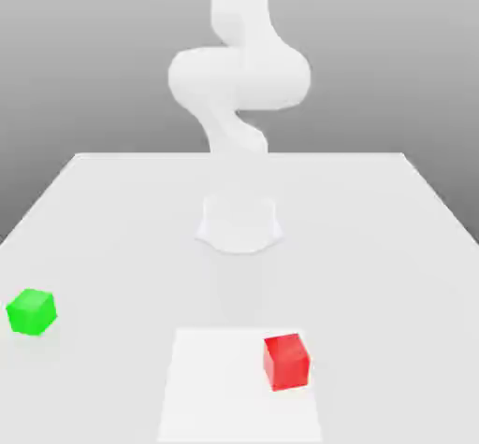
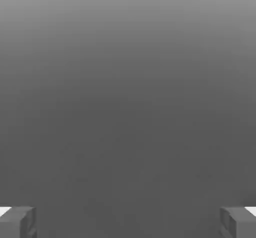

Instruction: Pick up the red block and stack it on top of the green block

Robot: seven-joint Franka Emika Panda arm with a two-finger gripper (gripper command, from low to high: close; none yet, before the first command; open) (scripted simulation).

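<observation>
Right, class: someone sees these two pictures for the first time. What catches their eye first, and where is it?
Two bright cubes on a pale table: the red block near the front, on a whiter square patch, and the green block far off at the exterior view's left. Behind them rises the white arm. In the hand view, the gripper shows two grey fingertips set wide apart, nothing between them.

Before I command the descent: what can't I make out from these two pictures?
- Exterior view: the white robot arm is cut off by the top edge; its hand can't be made out.
- Hand view: the claw, fingers wide apart, faces plain grey background, so its position over the small red cube and small green cube can't be judged.
</observation>
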